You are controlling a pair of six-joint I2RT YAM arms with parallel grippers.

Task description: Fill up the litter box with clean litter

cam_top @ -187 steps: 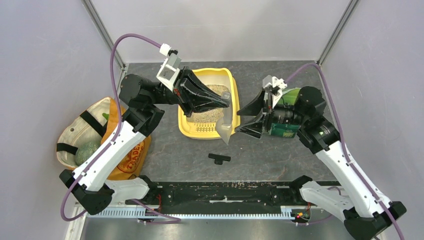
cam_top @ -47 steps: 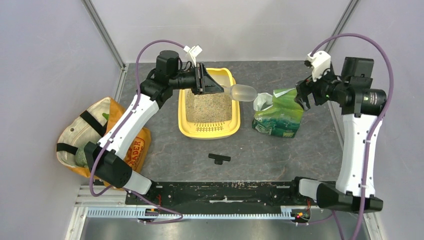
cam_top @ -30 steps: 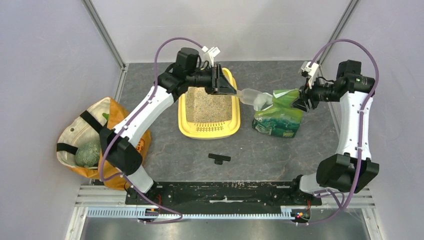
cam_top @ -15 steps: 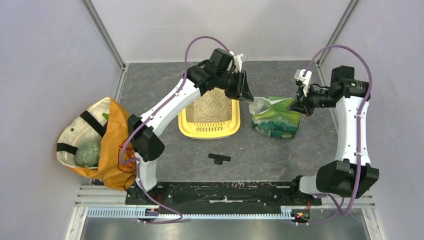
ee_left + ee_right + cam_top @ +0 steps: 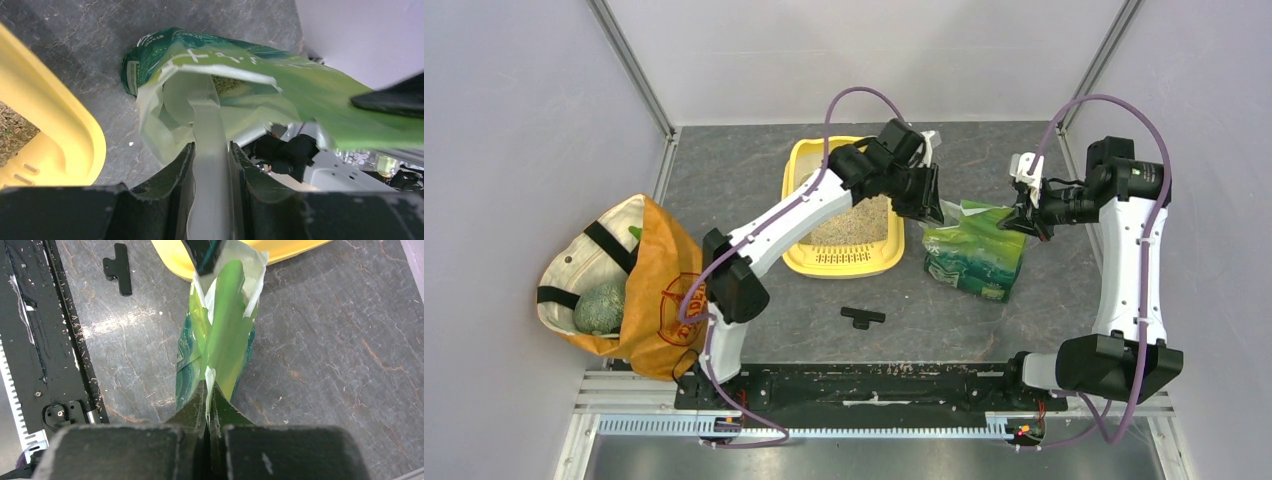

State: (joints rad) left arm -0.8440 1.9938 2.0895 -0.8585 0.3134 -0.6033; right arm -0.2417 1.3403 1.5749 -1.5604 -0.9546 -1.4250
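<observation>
Since half a second earlier the left arm [image 5: 794,215] had swung further right, off the litter box [image 5: 796,168] and across to the green bag [image 5: 972,262], which had itself tipped a little toward the near edge. The left jaws were pressed on the handle of the clear scoop [image 5: 206,131], whose bowl sat inside the bag's open mouth. The right jaws were pinched together on the bag's upper edge, holding it up from the far side.

Clean litter [image 5: 856,225] already covered the part of the box floor that showed, though the arm hid the rest, so how full it was could not be told. More granules showed inside the bag, just past the scoop. The box lay on the dark surface [image 5: 724,160], just left of the bag and apart from it.

The litter looked loose and sandy, something no jaws could grip directly; it would pour, shift and spill off a tilted scoop, and a full load would probably weigh noticeably. The scoop seemed stiff (its handle was the obvious place to hold it), so it had to be carried level. The bag was thin, soft film and would likely sag shut if its edge were released, so that raised lip was the right hold.
</observation>
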